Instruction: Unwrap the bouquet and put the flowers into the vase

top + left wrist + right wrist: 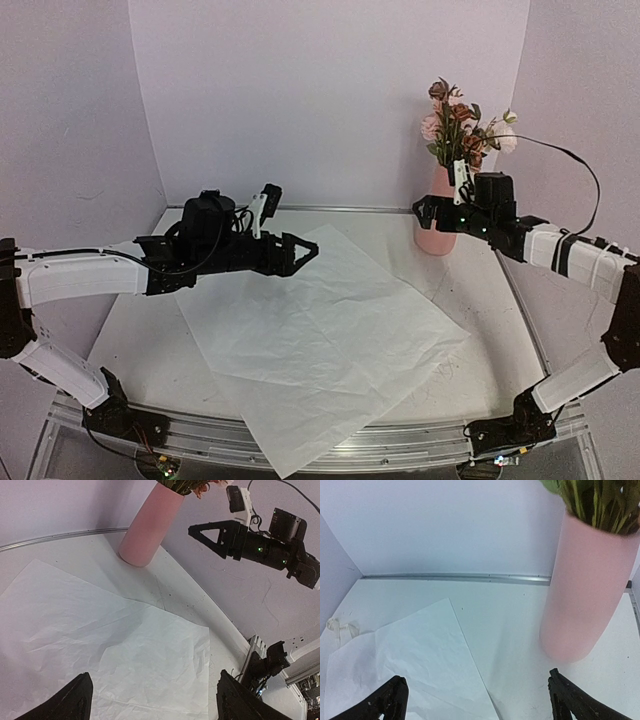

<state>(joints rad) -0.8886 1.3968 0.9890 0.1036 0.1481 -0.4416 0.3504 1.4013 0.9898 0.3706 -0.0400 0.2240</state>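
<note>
The flowers [460,125], small pink, white and brownish roses, stand upright in the salmon-pink vase [436,225] at the back right. The bouquet's white paper [320,340] lies unfolded and flat on the table, with no flowers on it. My right gripper [421,213] hovers open and empty just left of the vase; its wrist view has the vase [585,590] and green stems [595,500] close on the right. My left gripper [305,252] hangs open and empty over the paper's far corner, pointing right toward the vase [147,530].
A cream ribbon [340,627] lies on the table by the left wall. The paper's near corner [285,462] hangs over the table's front rail. Lilac walls close in the back and both sides. A black cable [575,165] loops above my right arm.
</note>
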